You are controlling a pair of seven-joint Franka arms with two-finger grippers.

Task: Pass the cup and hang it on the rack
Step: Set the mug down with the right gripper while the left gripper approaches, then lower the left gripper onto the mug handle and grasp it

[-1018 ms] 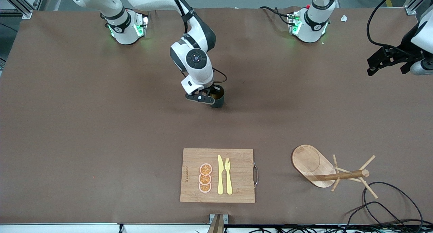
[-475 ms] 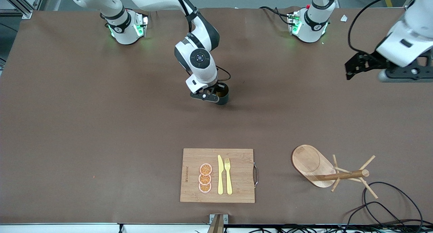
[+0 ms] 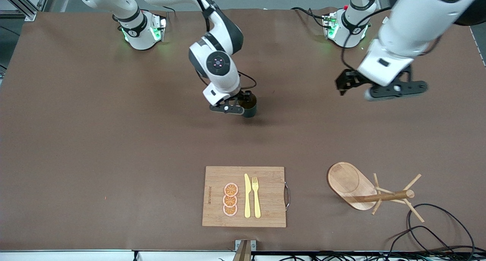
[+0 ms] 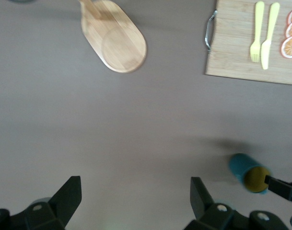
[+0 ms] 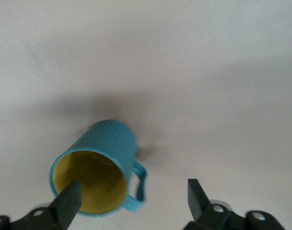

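The right tool [image 3: 236, 106], spread wide, is straddling the cup's [image 3: 248, 106] rim. The left tool [image 3: 343, 84], also wide, is hovering high above the table, well away from the cup. Retreating carelessly could be tipping the cup on the bench [image 3: 95, 139].

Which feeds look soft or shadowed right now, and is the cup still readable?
Left wrist view: smeared; cup soft-edged, rack blurred. Right wrist view: cup readable, handle slightly smeared, broad shadow on the table beside it. Front view: evenly lit, sharp; faint shadow under the right gripper.

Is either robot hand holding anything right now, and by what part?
Nothing is held. The right gripper is open, one finger over the mouth of the cup, the other clear of its handle. The left gripper is open and empty above the table.
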